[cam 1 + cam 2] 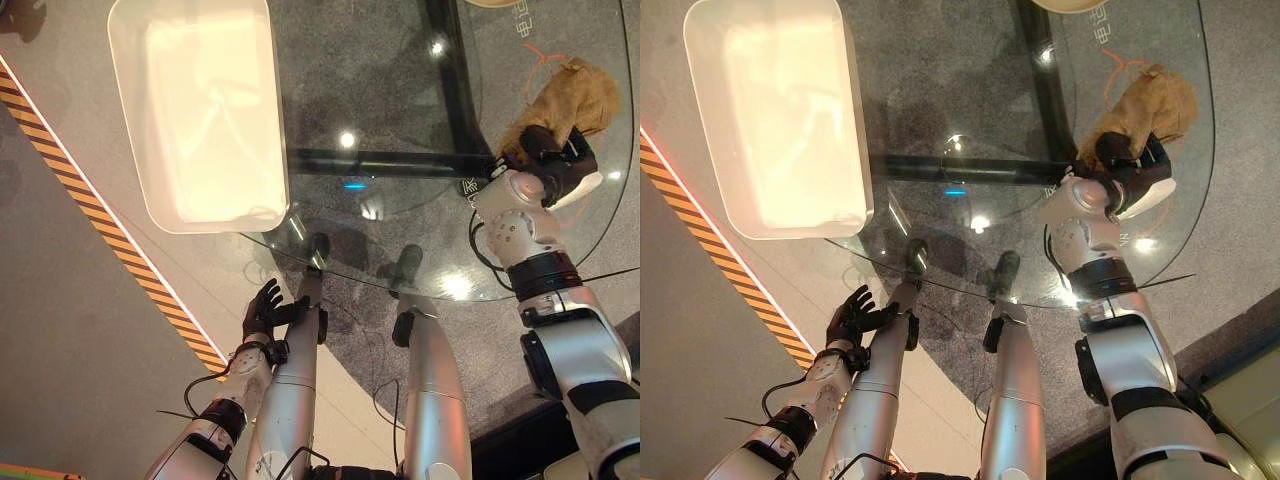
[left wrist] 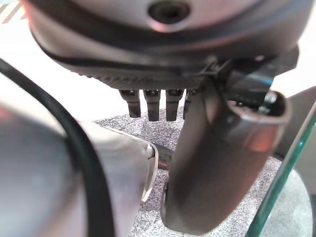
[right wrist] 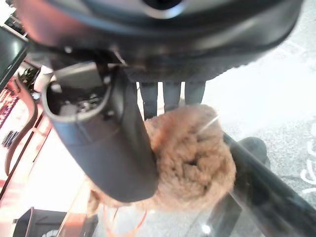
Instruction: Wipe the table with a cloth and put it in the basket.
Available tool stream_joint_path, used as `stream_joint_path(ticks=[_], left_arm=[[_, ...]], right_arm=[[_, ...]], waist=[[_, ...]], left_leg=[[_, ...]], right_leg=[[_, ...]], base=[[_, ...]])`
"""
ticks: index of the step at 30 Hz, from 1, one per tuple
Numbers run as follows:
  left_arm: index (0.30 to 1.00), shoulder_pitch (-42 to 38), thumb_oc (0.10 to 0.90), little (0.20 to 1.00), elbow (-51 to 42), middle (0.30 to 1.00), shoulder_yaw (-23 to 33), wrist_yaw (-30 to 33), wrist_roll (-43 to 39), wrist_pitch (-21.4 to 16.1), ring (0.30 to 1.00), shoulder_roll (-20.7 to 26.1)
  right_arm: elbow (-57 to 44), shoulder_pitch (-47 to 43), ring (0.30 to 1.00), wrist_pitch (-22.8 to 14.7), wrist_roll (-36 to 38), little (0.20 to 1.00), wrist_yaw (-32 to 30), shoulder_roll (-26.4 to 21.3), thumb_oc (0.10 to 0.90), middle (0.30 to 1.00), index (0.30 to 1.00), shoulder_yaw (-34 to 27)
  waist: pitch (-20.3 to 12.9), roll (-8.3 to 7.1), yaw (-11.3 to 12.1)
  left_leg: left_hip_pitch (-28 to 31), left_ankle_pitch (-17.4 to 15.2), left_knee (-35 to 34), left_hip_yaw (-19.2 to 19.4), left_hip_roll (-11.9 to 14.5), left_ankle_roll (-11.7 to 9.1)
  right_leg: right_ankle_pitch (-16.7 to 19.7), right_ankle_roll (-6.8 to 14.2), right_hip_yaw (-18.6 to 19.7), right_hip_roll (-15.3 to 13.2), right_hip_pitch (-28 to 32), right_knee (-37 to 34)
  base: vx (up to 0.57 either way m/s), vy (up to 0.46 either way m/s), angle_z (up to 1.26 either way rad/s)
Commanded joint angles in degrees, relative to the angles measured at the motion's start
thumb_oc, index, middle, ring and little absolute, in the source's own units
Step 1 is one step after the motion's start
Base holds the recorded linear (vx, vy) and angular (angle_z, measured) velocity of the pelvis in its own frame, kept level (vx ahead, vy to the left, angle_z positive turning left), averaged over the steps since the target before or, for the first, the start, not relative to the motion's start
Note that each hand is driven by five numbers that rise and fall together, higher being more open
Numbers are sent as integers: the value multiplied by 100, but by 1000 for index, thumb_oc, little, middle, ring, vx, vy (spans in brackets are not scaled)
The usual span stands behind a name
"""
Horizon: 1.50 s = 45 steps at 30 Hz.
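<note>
A bunched tan cloth (image 1: 572,100) lies on the round glass table (image 1: 380,90) near its right edge. My right hand (image 1: 550,160) rests on the cloth's near end. In the right wrist view the thumb (image 3: 108,143) stands apart from the fingers over the fluffy cloth (image 3: 192,158), so the hand is open on it. A white rectangular basket (image 1: 275,120) stands on the table's left side, hanging partly past the rim, with nothing in it. My left hand (image 1: 265,310) hangs open below the table's near edge, fingers spread, holding nothing.
A dark crossbar (image 1: 400,160) runs under the glass. Yellow-and-black hazard tape (image 1: 100,220) crosses the floor at the left. A pale round object (image 1: 1070,5) sits at the table's far edge. Grey carpet lies beneath the table.
</note>
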Motion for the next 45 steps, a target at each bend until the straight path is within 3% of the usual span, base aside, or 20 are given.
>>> stream_joint_path(ticks=[1,11,15,19,24,28,29,30,32,33,45], left_arm=[[900,872,800,900,133,900,-488,20,-47,142,900,-257],[900,865,800,900,192,900,-500,-10,-49,76,900,-299],[900,869,800,900,226,900,-493,-25,-20,45,900,-303],[900,891,800,900,189,900,-512,-10,0,35,900,-315],[900,895,800,900,209,900,-422,-86,5,-21,900,-324],[900,1003,800,900,234,900,-414,-111,17,-72,900,-349],[900,894,800,900,224,900,-370,-103,16,-76,900,-344],[900,979,800,900,249,900,-374,-107,9,-94,900,-354],[900,867,800,900,248,900,-305,-108,21,-94,900,-344],[900,983,800,900,264,900,-328,-123,16,-100,900,-339],[900,1049,800,900,232,900,-227,-242,33,-136,900,-149]], right_arm=[[-274,-270,300,98,374,200,256,229,100,300,300,268],[-297,-271,300,120,254,200,299,321,100,300,300,251],[-273,-274,300,193,-334,200,195,275,100,300,300,274],[-493,-309,300,697,-1274,200,422,186,100,300,300,364],[-1053,-274,300,1874,-2459,200,1444,144,100,300,300,760],[-1401,16,300,2167,-3122,200,2172,172,100,300,300,1031],[-1500,-35,300,2216,-3255,200,2317,156,100,300,300,1058],[-1752,190,300,2388,-3607,200,2704,237,100,300,300,1205],[-1998,248,300,2492,-3880,200,3080,247,100,300,300,1345],[-2053,415,300,2489,-3969,200,3175,286,100,300,300,1418],[-2547,1203,300,2334,-4396,200,4460,551,100,300,300,1981]], waist=[[-113,175,341],[-113,168,339],[-113,166,339],[-113,182,323],[-113,166,278],[-113,160,261],[-113,142,233],[-113,128,224],[-113,99,181],[-113,101,194],[-113,3,136]], left_leg=[[-37,-211,161,491,-292,578],[-7,-223,175,501,-288,570],[8,-222,169,494,-280,564],[-9,-221,194,506,-280,557],[-4,-214,234,575,-254,535],[185,-407,292,585,-213,508],[-14,-221,262,618,-224,535],[181,-400,294,609,-195,505],[-18,-201,249,660,-193,532],[184,-389,288,635,-173,501],[147,-394,336,681,-108,492]], right_leg=[[761,63,282,171,-111,-509],[745,59,279,169,-79,-500],[742,62,259,165,-55,-508],[747,73,271,171,-79,-486],[712,67,291,193,-90,-430],[504,102,360,229,65,-320],[670,59,314,210,-109,-380],[489,102,365,246,55,-297],[653,60,323,226,-123,-358],[477,102,365,251,57,-286],[474,125,313,245,42,-245]], base=[[0,0,0],[0,0,0],[-3,-9,0],[-3,-8,0],[0,0,0],[25,1,-1],[0,0,0],[0,0,0],[0,0,0],[0,0,0],[4,-2,0]])
